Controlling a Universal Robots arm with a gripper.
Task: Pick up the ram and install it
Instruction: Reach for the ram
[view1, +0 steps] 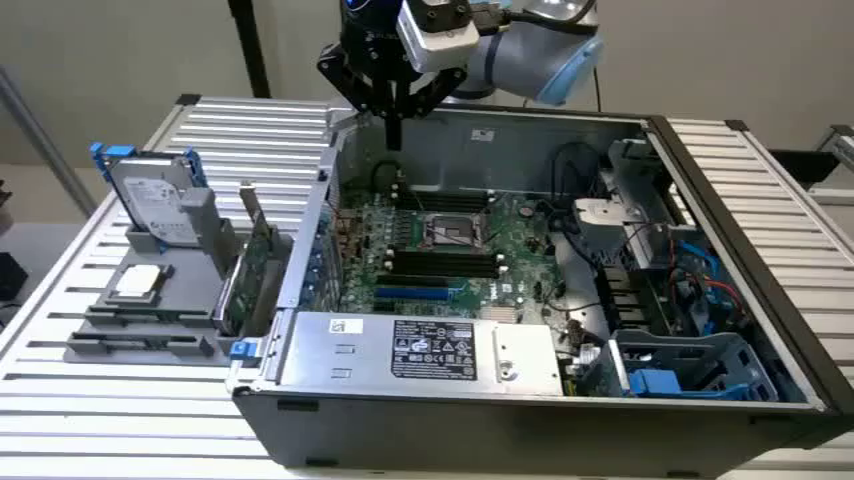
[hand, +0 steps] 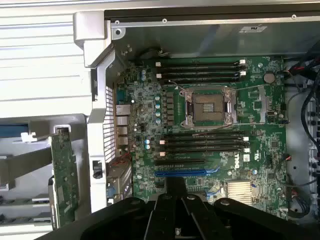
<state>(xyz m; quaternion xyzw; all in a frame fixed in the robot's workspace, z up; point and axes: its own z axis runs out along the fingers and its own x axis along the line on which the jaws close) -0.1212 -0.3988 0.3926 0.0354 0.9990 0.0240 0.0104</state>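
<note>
**Empty gripper over the open case**

The gripper (view1: 392, 108) hangs over the rear edge of the case (view1: 747, 200), above the motherboard (view1: 441, 250). Its fingers are drawn close together and hold nothing. They point straight down and are clear of the board.

In the wrist view the gripper (hand: 176, 201) shows with its closed fingertips as a dark block, over the blue slot (hand: 180, 173). The black memory slots (hand: 205, 142) beside the CPU socket (hand: 209, 107) hold nothing, as does the second bank (hand: 200, 70) on the socket's other side.

Outside the case, towards the exterior view's left, a grey holder (view1: 134, 335) on the slatted table (view1: 120, 420) carries a hard drive (view1: 150, 200) and a green card (view1: 254, 280), both upright.
</note>
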